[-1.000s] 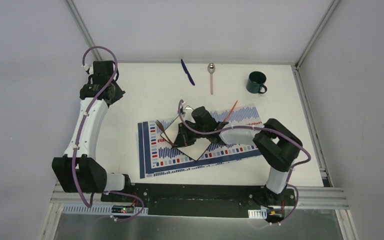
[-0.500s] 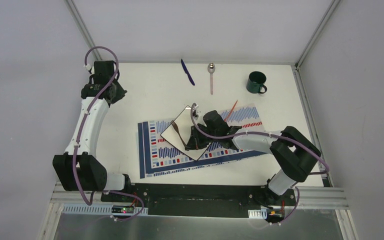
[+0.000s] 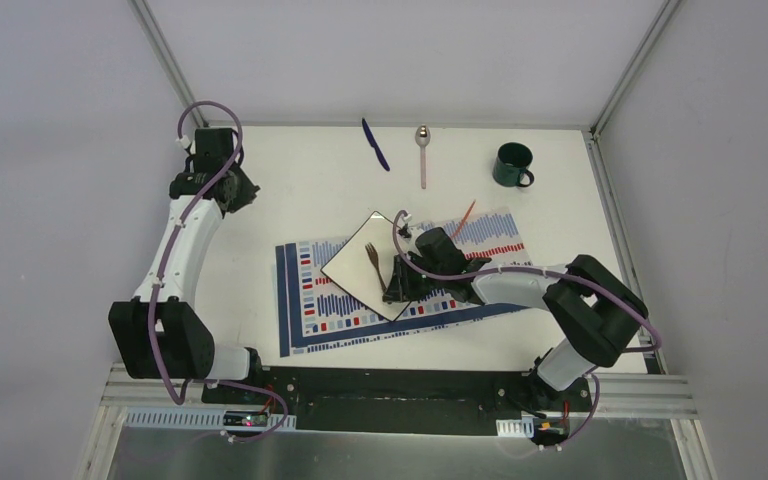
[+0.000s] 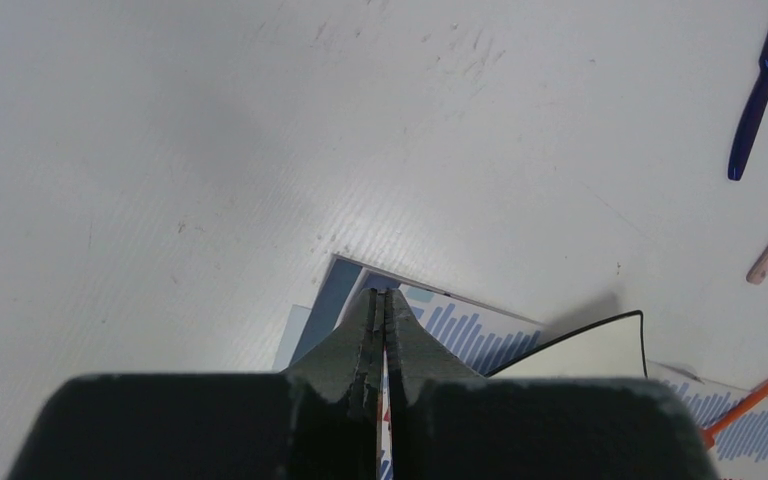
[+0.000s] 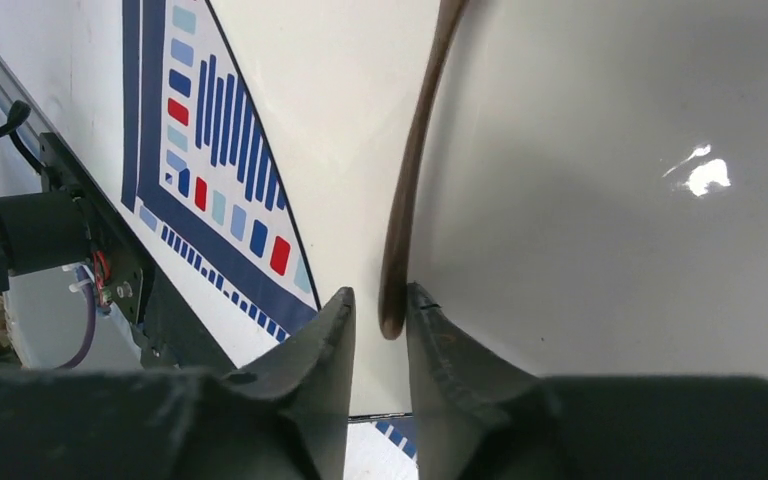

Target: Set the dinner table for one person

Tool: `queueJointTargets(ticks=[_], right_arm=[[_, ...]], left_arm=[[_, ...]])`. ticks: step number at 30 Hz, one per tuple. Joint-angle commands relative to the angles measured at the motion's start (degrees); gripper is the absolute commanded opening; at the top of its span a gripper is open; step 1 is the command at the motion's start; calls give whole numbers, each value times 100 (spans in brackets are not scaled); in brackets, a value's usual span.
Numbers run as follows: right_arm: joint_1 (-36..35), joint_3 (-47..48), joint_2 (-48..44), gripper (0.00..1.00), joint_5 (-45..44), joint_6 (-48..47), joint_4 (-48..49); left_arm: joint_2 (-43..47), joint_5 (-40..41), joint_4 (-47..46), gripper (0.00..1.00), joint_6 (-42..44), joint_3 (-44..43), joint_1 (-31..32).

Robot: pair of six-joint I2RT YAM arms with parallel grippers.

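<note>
Tabletop [image 3: 290,180], white, spans the whole scene beneath both hands. Near its middle the right hand [image 5: 380,305], fingers slightly parted, straddles the handle end of a brown fork [image 5: 418,150] lying on the square plate [image 3: 350,280], which sits on a striped placemat [image 3: 305,305]. Over the far left part, the left hand [image 4: 384,300] hangs pressed together.

Grey walls [image 3: 390,60] w/ alu corner posts [image 3: 163,58].
</note>
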State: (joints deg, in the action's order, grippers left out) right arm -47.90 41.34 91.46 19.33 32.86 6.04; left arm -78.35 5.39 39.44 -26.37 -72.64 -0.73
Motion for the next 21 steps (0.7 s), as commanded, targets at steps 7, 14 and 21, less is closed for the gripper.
queueJointTargets(ticks=[7,14,21], right_arm=[[34,586,-540,68,-269,-262,-564],[641,1425,-1072,67,-1228,-719,-1726],[2058,1863,-567,67,-2011,-931,-2173]], left_arm=[[-209,-159,-537,0,-146,307,389],[-335,53,-904,0,-349,679,1243],[-554,-3,-1523,5,-491,1320,1821]])
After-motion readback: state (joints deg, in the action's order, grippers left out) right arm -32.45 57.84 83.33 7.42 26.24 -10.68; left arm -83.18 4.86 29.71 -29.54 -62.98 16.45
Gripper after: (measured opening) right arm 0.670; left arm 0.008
